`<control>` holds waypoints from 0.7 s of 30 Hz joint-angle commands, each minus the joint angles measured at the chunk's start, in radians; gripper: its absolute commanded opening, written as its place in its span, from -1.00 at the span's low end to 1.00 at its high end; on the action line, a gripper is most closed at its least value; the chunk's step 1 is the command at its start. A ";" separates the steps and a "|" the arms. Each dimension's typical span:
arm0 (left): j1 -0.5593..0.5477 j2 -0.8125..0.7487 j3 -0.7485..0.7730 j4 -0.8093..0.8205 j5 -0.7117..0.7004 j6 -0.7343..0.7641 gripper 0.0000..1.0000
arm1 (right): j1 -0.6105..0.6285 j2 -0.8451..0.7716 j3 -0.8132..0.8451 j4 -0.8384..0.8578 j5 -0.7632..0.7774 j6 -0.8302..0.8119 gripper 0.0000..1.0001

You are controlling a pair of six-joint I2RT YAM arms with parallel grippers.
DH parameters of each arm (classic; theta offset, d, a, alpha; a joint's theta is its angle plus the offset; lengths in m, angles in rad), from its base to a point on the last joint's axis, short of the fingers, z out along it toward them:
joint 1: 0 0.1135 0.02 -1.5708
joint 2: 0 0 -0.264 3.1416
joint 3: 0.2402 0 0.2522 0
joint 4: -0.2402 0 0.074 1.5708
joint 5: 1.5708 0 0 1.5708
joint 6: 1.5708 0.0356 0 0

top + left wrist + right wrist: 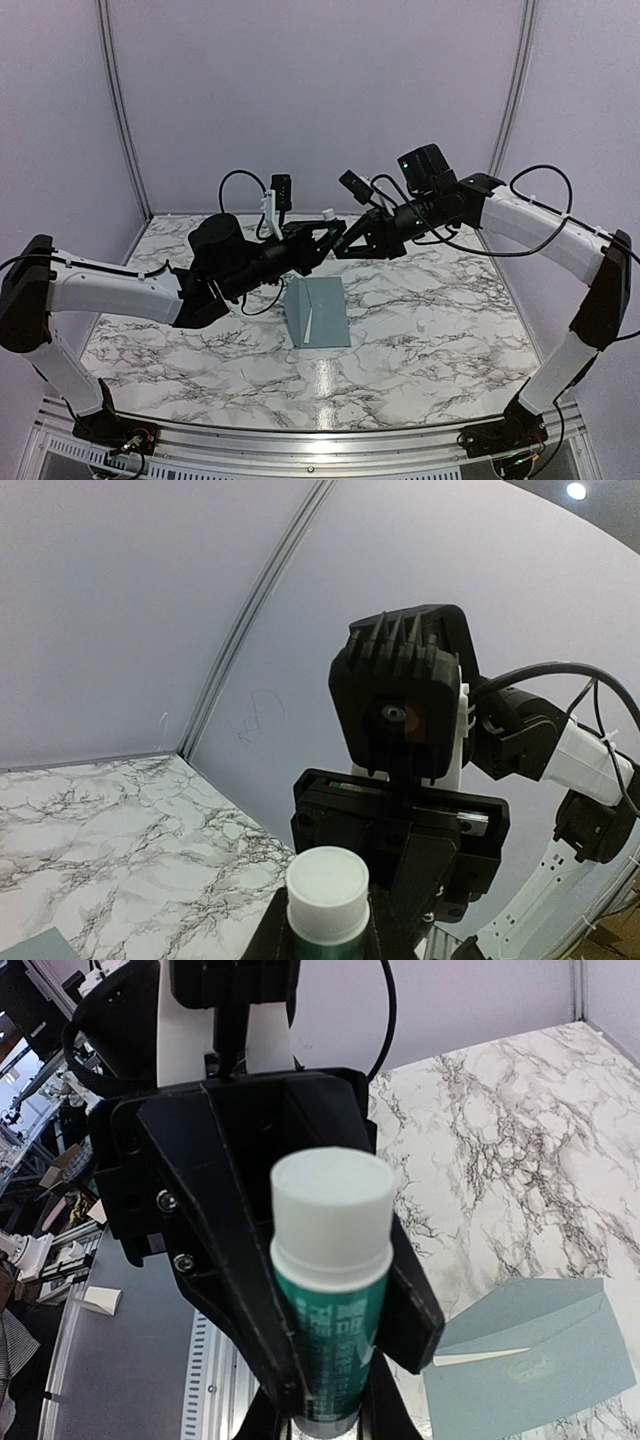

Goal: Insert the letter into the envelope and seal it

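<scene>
The grey-blue envelope [318, 312] lies flat on the marble table, with a thin pale strip along its flap edge; it also shows in the right wrist view [530, 1360], and a corner of it shows in the left wrist view [40, 948]. Only the letter's pale edge is in view, in the envelope's mouth. Both grippers meet in the air above the envelope's far end. My left gripper [320, 240] [325, 935] is shut on a white-capped green glue tube [328, 890] [330, 1290]. My right gripper [347, 240] [320, 1425] faces it and grips the tube's lower end.
The marble table [440, 330] is bounded by pale walls behind and at the sides. A metal rail [320, 440] runs along the near edge, with both arm bases on it.
</scene>
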 commanded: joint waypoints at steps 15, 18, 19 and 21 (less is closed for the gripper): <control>0.005 0.021 0.021 0.109 -0.183 -0.082 -1.00 | 0.049 -0.064 0.020 -0.036 0.399 -0.084 -0.03; 0.005 0.033 0.026 0.125 -0.180 -0.103 -1.00 | 0.054 -0.050 0.049 -0.031 0.407 -0.070 -0.02; 0.005 0.036 0.026 0.130 -0.180 -0.106 -1.00 | 0.055 -0.040 0.062 -0.034 0.402 -0.068 -0.02; 0.005 0.039 0.025 0.133 -0.186 -0.108 -1.00 | 0.056 -0.025 0.081 -0.041 0.382 -0.067 -0.01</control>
